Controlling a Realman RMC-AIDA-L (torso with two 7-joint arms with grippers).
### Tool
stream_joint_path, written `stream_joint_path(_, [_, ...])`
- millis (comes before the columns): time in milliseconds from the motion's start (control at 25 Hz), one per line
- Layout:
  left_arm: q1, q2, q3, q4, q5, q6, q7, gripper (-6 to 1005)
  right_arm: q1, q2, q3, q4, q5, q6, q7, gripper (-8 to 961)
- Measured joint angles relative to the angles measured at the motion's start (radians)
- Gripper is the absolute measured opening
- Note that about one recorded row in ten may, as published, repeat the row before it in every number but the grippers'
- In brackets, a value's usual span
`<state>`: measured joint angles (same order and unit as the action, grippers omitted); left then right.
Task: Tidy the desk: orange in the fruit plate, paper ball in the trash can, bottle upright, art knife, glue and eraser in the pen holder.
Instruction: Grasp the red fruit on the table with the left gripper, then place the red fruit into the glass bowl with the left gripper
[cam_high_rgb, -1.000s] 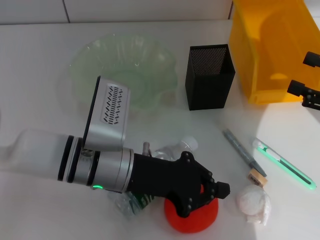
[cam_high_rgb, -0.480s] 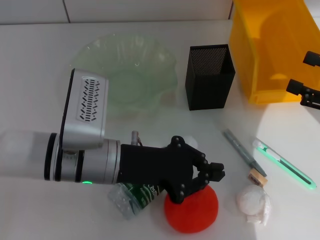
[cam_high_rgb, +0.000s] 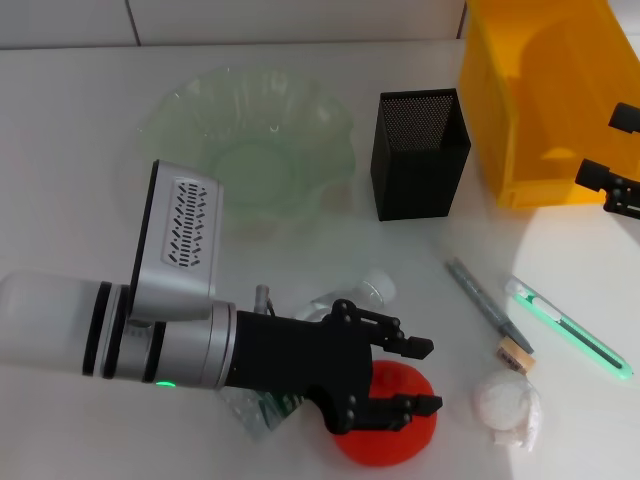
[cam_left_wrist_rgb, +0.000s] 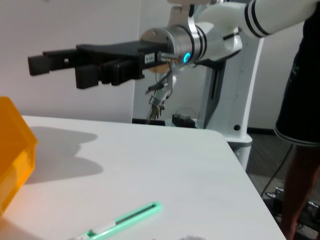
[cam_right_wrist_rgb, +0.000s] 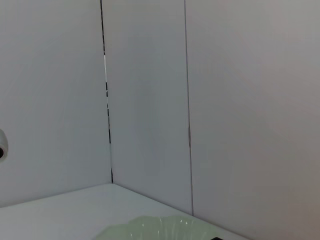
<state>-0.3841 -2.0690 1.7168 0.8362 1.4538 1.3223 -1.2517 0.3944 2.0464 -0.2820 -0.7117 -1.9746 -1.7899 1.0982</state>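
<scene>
Lying on one white table (cam_high_rgb: 70, 120): one orange (cam_high_rgb: 400, 445), one bottle (cam_high_rgb: 330, 330), one paper ball (cam_high_rgb: 508, 404), one eraser (cam_high_rgb: 515, 352), one grey pen-shaped stick (cam_high_rgb: 485, 303), one green knife (cam_high_rgb: 566, 325), one plate (cam_high_rgb: 250, 135), one pen holder (cam_high_rgb: 418, 152), one trash can (cam_high_rgb: 545, 95).

Orange: round, red-orange, matte skin, at the near edge, partly under the left hand (cam_high_rgb: 418, 374).
Bottle: clear crinkled plastic, green label, white cap, on its side just behind the orange, mostly hidden by the left arm.
Paper ball: white crumpled wad, right of the orange, near the eraser.
Eraser: tiny tan block with a dark end, touching the near tip of the grey stick.
Knife: slim translucent green body, lying diagonally right of the stick, apart from it; also seen in the left wrist view (cam_left_wrist_rgb: 127, 218).
Plate: pale green glass, wavy ruffled rim, far left; its edge shows in the right wrist view (cam_right_wrist_rgb: 150, 229).
Pen holder: tall square black metal mesh, upright between plate and trash can.
Trash can: bright yellow smooth plastic, rectangular, far right.

Left hand: black, fingers partly open, over the orange's top and far side, gripping nothing.
Right hand (cam_high_rgb: 612, 160): black, at the right edge by the trash can; fingers apart in the left wrist view (cam_left_wrist_rgb: 65, 65), holding nothing.
</scene>
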Motion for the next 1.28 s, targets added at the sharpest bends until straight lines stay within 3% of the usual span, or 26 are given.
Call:
stream_joint_path(200, [-0.003,-0.003,0.001,0.01,0.051,-0.002,-0.048,552,-0.006,0.0,0.0,-0.002,0.0,-0.008,0.0,795])
stream_joint_path(520, [0.01,-0.003,0.007,0.026,0.108,-0.035,-0.046,561,-0.009,0.0,-0.003,-0.002,0.0,-0.01,0.0,792])
stream_joint_path(760, [0.007,-0.006,0.051,0.075,0.181,-0.049,-0.08,491,-0.011,0.003,-0.005,-0.004,0.0,-0.013,0.0,790])
stream_joint_path(1000, [0.028,-0.007,0.054,0.12,0.206,-0.073,-0.087,276,-0.017,0.004,0.001,-0.007,0.001,-0.024,0.0,788])
stream_joint_path(1280, [0.041,-0.006,0.049,0.169,0.201,-0.071,-0.094,167,-0.024,0.005,0.003,-0.008,0.001,-0.026,0.0,785])
